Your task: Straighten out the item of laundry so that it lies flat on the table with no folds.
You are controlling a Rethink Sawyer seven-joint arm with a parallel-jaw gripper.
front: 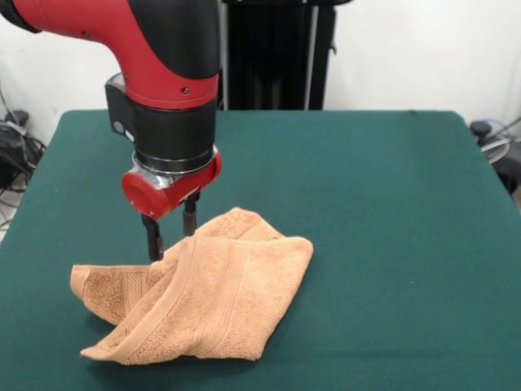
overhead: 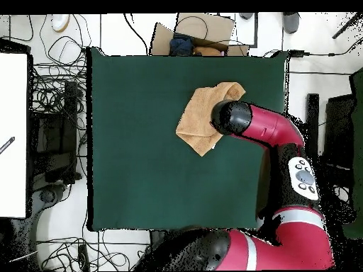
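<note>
The item of laundry, an orange-tan towel point(front: 213, 297), lies crumpled on the green table point(front: 374, 204) near its front left, folded over itself with a striped band along the lower fold. My gripper point(front: 171, 235) stands at the towel's back left edge. It is open: both fingertips hover above the cloth. Nothing is held. From overhead, the towel point(overhead: 200, 120) lies at the table's point(overhead: 142, 142) upper right. The arm's wrist point(overhead: 230, 117) covers part of it and hides the gripper.
Cable tangles point(overhead: 60, 106) and a white surface point(overhead: 14, 134) lie beyond the table's left side in the overhead view. A cardboard box point(overhead: 202, 35) sits past the top edge. In the front view, green cloth stretches bare to the right of the towel.
</note>
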